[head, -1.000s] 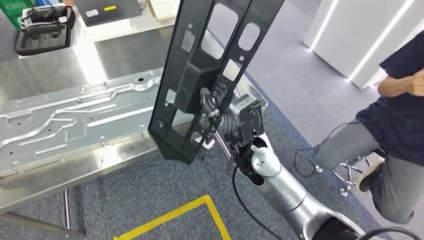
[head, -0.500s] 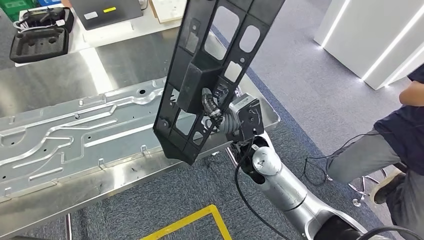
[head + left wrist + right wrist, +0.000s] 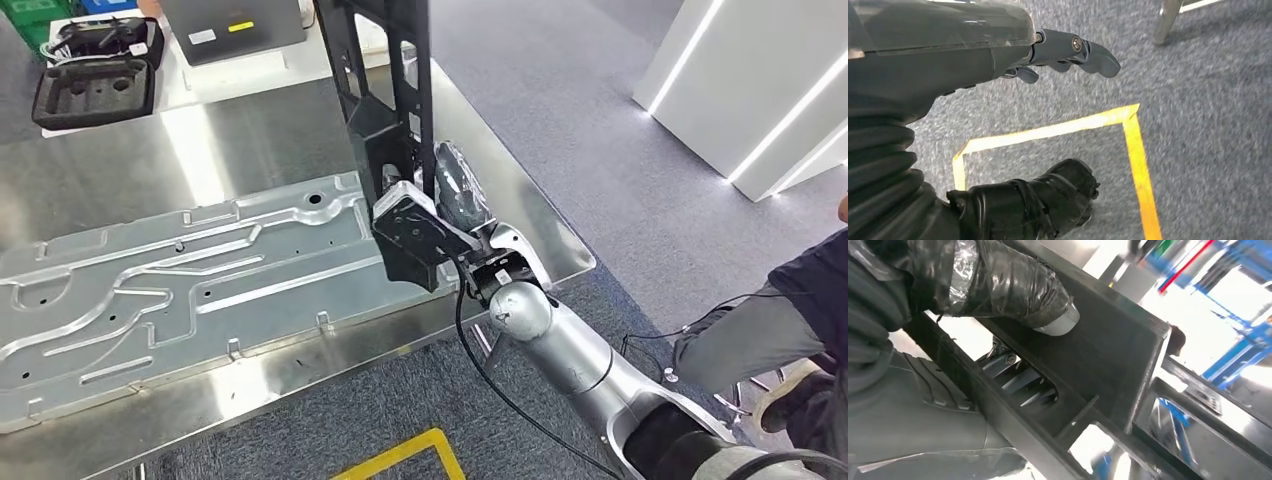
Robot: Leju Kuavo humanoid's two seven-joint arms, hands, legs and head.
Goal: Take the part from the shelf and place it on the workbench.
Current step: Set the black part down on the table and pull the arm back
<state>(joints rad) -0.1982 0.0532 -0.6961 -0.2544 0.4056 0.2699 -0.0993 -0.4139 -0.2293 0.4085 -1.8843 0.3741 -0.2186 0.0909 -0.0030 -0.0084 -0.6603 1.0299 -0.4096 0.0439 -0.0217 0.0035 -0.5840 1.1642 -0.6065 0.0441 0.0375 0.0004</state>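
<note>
The part (image 3: 384,100) is a long black plastic frame with cut-out windows. My right hand (image 3: 456,196) grips it near its lower end and holds it upright, edge-on to me, above the right side of the steel workbench (image 3: 250,130). In the right wrist view the tape-wrapped thumb (image 3: 1013,285) presses on the part's box section (image 3: 1118,355), and the fingers (image 3: 1018,382) show through a slot behind it. My left hand (image 3: 1068,52) hangs over the carpet, holding nothing, its fingers loosely apart.
A large stamped silver panel (image 3: 200,280) covers most of the workbench's near side. A black moulded case (image 3: 95,90) and a grey box (image 3: 235,25) stand at the back. A person (image 3: 800,310) is at the right edge. Yellow floor tape (image 3: 405,458) lies by my feet.
The whole view has shifted, with the bench now further under me. My right hand has swung the part from a tilted, face-on pose to upright and edge-on over the bench.
</note>
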